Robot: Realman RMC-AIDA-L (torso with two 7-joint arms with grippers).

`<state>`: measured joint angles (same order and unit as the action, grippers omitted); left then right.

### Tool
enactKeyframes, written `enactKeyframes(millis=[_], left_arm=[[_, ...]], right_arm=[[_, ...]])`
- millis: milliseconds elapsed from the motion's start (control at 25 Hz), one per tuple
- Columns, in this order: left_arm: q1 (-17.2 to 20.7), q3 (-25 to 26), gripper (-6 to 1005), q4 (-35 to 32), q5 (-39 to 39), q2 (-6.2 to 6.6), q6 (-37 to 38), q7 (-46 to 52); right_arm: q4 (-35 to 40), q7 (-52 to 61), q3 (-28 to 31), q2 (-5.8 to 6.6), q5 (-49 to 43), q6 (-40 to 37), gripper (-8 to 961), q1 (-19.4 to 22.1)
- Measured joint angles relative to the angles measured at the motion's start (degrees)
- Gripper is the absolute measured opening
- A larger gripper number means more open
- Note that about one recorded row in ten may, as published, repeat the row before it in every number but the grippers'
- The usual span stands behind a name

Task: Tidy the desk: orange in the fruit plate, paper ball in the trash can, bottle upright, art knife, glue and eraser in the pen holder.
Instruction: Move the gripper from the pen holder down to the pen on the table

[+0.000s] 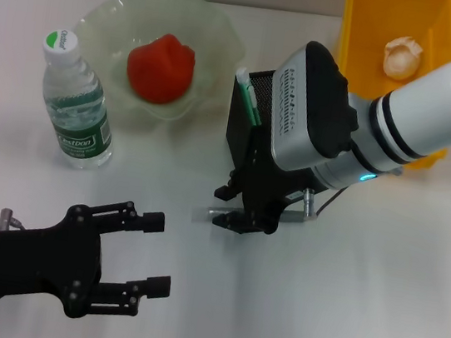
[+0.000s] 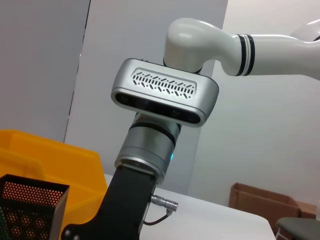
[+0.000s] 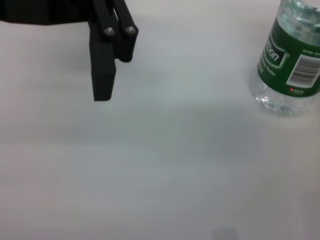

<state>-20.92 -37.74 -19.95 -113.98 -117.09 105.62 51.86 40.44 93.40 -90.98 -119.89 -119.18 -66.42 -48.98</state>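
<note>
Only overhead: paper ball (image 1: pixel 402 57) in trash can (image 1: pixel 372 21)

Bottle (image 1: pixel 75 102): left of fruit plate (image 1: pixel 219 38)
Orange (image 1: pixel 161 67): in plate
Pen holder (image 1: pixel 244 129): right of plate
Paper ball (image 1: pixel 401 58): in trash can (image 1: pixel 363 37)

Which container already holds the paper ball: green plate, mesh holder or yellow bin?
The yellow plastic bin: the crumpled paper ball lies inside it.

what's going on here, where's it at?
Desk tidy-up. The right claw is low over the white table by the black mesh pen holder, at a small pale object. The left claw hangs open, empty. Red-orange fruit is in the pale green plate, crumpled paper ball in the yellow bin, clear plastic water bottle upright.
</note>
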Motion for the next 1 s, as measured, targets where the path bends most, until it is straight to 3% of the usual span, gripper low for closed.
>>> enactKeyframes(millis=[400,1000], left_arm=[[0.0,0.03,783,0.0,0.17,-0.08,0.0,-0.01],[0.0,0.03,783,0.0,0.35,0.06,0.13,0.14]], right_arm=[[-0.34,-0.13,-1.9,0.01,0.0,0.64,356,-0.6],[-0.39,4.26,-6.81,0.04,-4.36,-0.63,351,-7.79]])
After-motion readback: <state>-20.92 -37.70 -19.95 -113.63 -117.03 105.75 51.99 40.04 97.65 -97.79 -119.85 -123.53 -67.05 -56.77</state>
